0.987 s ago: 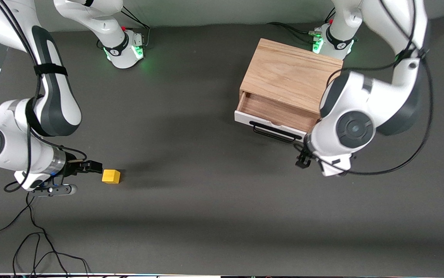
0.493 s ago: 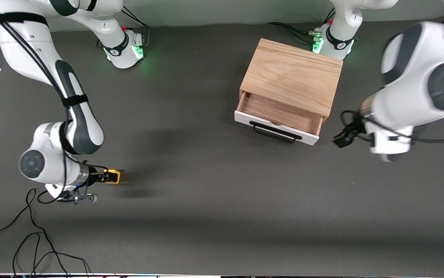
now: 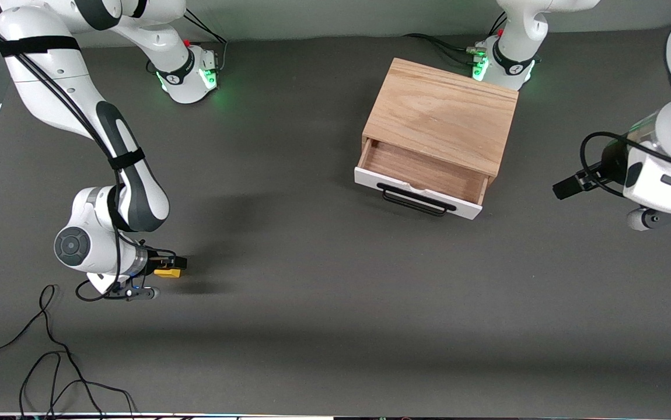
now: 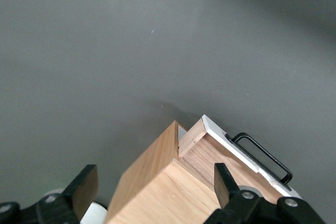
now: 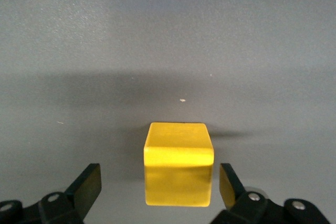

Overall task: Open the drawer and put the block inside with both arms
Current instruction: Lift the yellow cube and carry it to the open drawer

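In the front view the right gripper [image 3: 167, 265] covers part of the block [image 3: 170, 272], and the left arm [image 3: 662, 163] is cut off by the edge. In the left wrist view the box [image 4: 157, 182] and drawer [image 4: 231, 150] run off the frame, several corners showing.
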